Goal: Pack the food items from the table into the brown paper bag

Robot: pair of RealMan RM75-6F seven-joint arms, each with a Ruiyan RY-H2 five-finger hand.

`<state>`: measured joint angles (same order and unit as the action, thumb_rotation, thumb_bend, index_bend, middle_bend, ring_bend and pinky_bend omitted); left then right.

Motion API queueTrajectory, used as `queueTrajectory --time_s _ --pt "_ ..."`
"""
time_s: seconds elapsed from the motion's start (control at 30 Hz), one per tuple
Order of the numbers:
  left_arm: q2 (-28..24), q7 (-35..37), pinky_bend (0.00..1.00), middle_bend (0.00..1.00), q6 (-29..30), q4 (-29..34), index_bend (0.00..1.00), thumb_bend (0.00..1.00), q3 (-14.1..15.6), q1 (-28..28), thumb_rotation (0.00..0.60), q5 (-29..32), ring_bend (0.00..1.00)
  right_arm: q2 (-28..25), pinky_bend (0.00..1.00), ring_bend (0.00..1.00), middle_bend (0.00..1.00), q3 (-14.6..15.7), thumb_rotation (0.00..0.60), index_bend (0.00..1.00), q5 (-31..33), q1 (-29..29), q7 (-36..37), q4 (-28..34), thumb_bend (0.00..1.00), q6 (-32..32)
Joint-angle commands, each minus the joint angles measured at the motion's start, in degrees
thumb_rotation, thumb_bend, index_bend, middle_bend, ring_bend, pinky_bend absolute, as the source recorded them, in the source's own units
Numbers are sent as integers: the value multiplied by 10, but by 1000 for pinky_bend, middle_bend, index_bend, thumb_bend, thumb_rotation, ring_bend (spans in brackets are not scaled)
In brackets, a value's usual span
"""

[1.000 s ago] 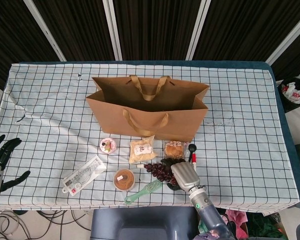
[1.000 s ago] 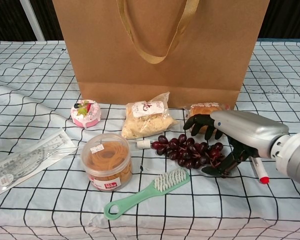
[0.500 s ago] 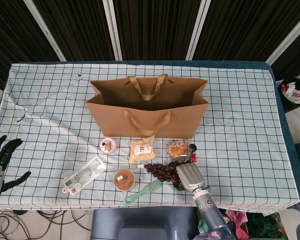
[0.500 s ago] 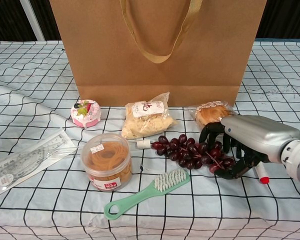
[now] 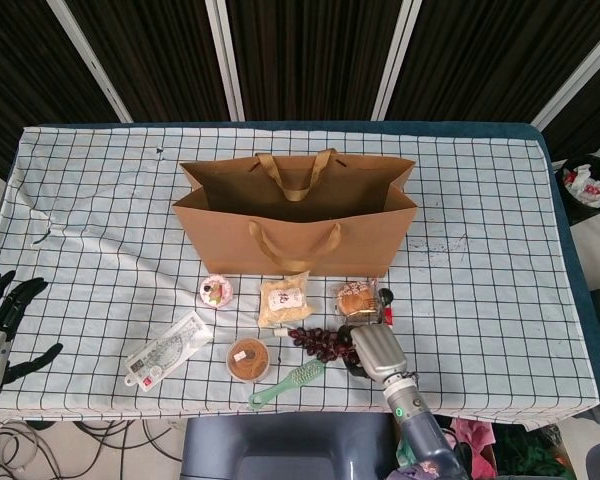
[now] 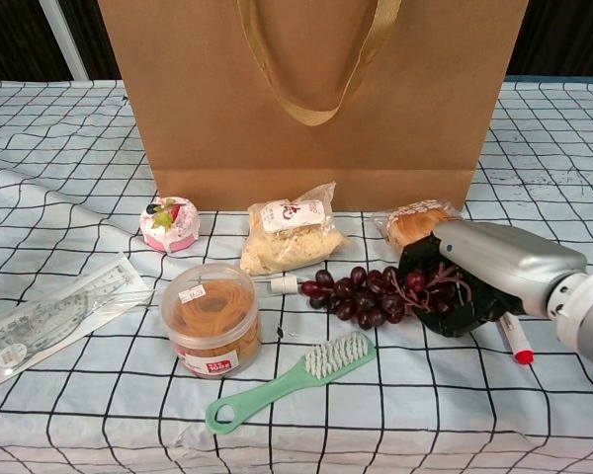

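Dark slatted panels close off the top of the head view, and below them my worktop lies under a checked cloth. At the centre of the frame the brown paper bag stands upright with its mouth open. Along the lower edge, in front of the bag, sit the food items: a small pink cake cup, a clear pack of crumbly snack, a wrapped bun and the grapes. A tub of rubber bands, a green brush, a ruler pack and a red marker lie among them, and I judge none of these belong in the bag. My right robot hand, at lower right of the chest view, has its dark fingers curled round the right end of the grape bunch, whose left end lies on the cloth. My left robot hand hangs at the far left edge of the head view, fingers spread, holding nothing. I read this as the pick-up of the grapes. Next I would lift the bunch straight up without squeezing harder, clear the bag's near rim and handle, then release over the opening.
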<state>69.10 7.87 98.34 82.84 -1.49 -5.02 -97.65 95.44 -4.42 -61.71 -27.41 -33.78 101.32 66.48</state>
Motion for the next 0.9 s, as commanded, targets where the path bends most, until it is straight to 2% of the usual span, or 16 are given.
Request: queueTrajectory --time_s 0.03,0.17,0.43,0.77,0.9 --pt "0 0 49 174 0 0 168 97 0 0 600 0 16 2 533 588 590 -1 600 607 -7 1 7 -2 489 4" --pt "-1 2 49 174 0 0 169 97 0 0 600 -1 16 8 544 610 627 -4 600 701 -21 6 31 -4 501 14" --pt "-2 5 49 173 0 0 169 97 0 1 600 0 16 -7 545 614 634 -10 600 752 -21 23 95 25 501 18" --pt "-3 5 49 173 -3 0 170 97 1 0 600 0 15 -88 545 615 641 -49 600 763 -2 53 311 90 504 -30" --pt "-3 6 49 173 -2 0 170 97 1 1 600 0 16 -124 545 614 641 -64 600 765 -18 63 393 106 504 -48"
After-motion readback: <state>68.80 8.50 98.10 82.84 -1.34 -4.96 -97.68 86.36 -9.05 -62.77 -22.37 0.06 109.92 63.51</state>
